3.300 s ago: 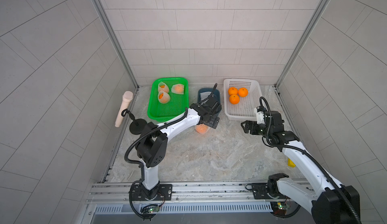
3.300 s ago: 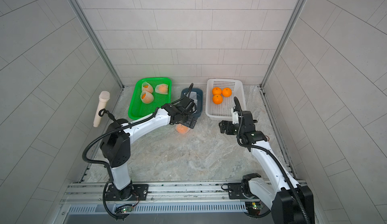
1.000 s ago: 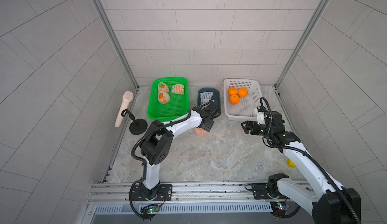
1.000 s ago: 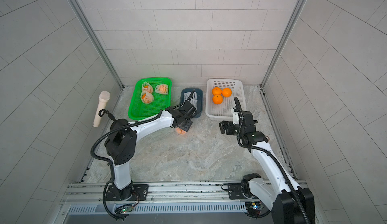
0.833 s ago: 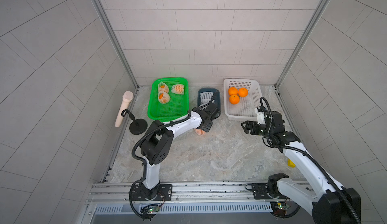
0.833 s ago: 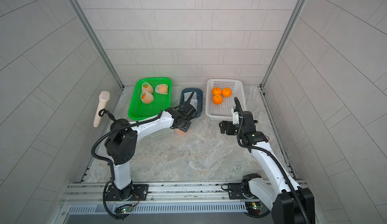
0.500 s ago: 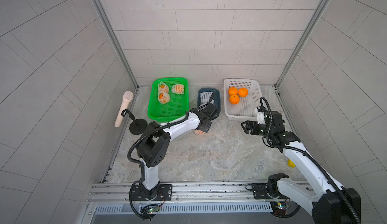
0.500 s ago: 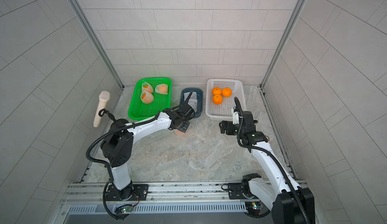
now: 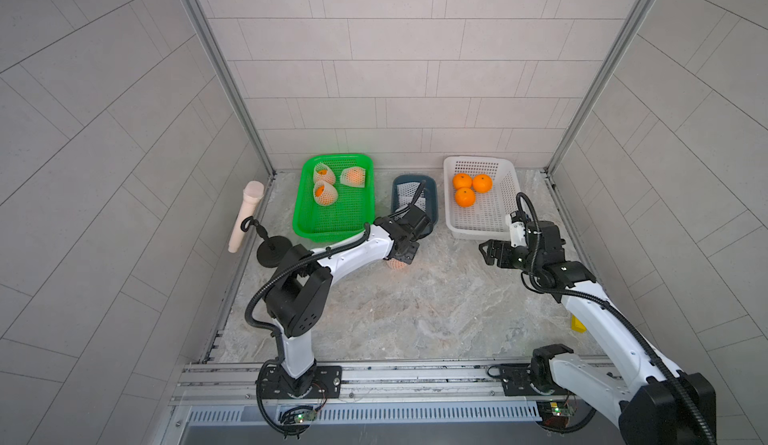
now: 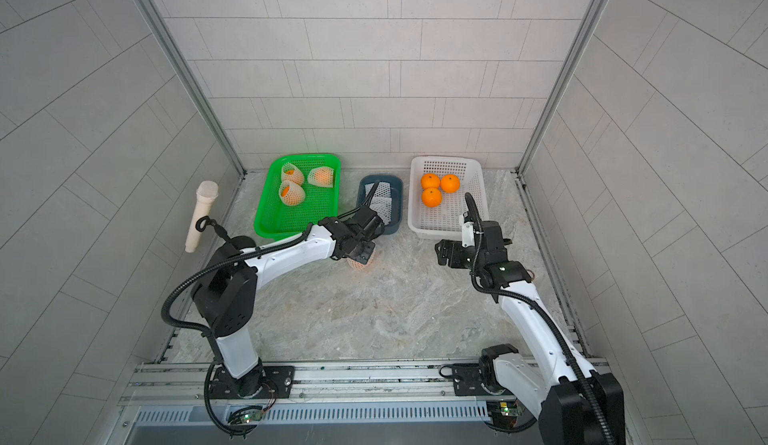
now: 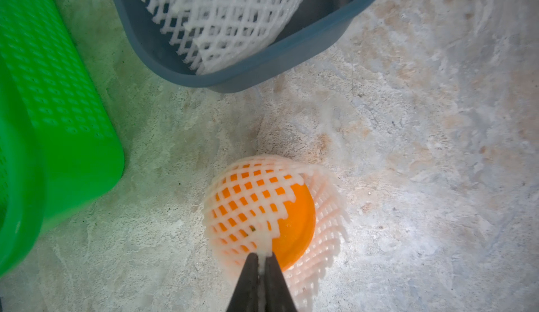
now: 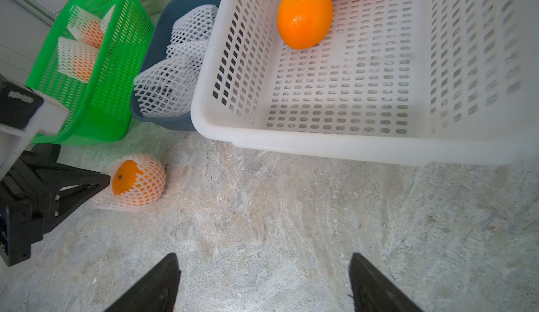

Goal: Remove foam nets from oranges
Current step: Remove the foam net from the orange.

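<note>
Stone tabletop [image 9: 415,305], with a white basket [image 9: 505,197] of three bare oranges [image 9: 464,197], a green basket [image 9: 332,222] of three netted oranges [image 9: 325,194], and a blue tub [image 9: 432,197] of loose nets [image 12: 172,83]. Right gripper [image 12: 264,256] spread, unchanged. Left gripper [image 11: 261,262], parted a second ago, now pinches the foam net [image 11: 242,197] on the orange [image 11: 297,217] lying just before the tub

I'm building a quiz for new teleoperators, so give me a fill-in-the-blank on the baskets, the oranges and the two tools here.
The white basket holds ____ bare oranges.
The three netted oranges wait in a basket coloured ____.
The left tool is ____ on the foam net of the orange on the table.
The right tool, holding nothing, is ____.
Missing words: three; green; shut; open.
</note>
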`<state>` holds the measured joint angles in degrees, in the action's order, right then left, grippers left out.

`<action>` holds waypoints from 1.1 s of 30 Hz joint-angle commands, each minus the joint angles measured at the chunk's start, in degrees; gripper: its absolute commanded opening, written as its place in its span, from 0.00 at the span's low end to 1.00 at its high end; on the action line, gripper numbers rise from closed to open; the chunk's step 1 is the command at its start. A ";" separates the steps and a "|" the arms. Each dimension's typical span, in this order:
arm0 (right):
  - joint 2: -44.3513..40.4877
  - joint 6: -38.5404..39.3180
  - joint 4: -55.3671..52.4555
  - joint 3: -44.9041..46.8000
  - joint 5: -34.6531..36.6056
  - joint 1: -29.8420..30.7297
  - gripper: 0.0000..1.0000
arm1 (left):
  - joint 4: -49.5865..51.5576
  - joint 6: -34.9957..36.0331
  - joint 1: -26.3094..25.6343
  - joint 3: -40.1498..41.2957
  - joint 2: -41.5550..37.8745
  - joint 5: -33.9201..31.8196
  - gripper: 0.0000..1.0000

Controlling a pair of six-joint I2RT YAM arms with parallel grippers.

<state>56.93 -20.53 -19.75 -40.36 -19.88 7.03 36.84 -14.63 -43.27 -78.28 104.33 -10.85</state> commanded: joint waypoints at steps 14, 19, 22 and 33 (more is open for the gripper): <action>-0.35 0.44 -0.13 -0.05 0.54 0.15 0.92 | 0.69 -1.14 -0.20 1.64 -6.98 1.14 0.00; -0.37 0.41 -0.07 -0.05 0.47 0.14 0.92 | 0.34 -1.16 -0.24 1.76 -8.43 2.25 0.00; -0.37 0.43 -0.03 -0.05 0.46 0.22 0.92 | -0.10 -1.27 -0.24 2.05 -9.08 3.09 0.00; 0.07 0.43 0.63 0.12 -0.93 0.19 0.92 | -1.88 -2.71 0.02 2.90 -12.28 4.42 0.00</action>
<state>56.93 -20.53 -19.66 -40.36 -20.34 7.03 35.83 -16.12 -43.27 -76.03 94.67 -6.70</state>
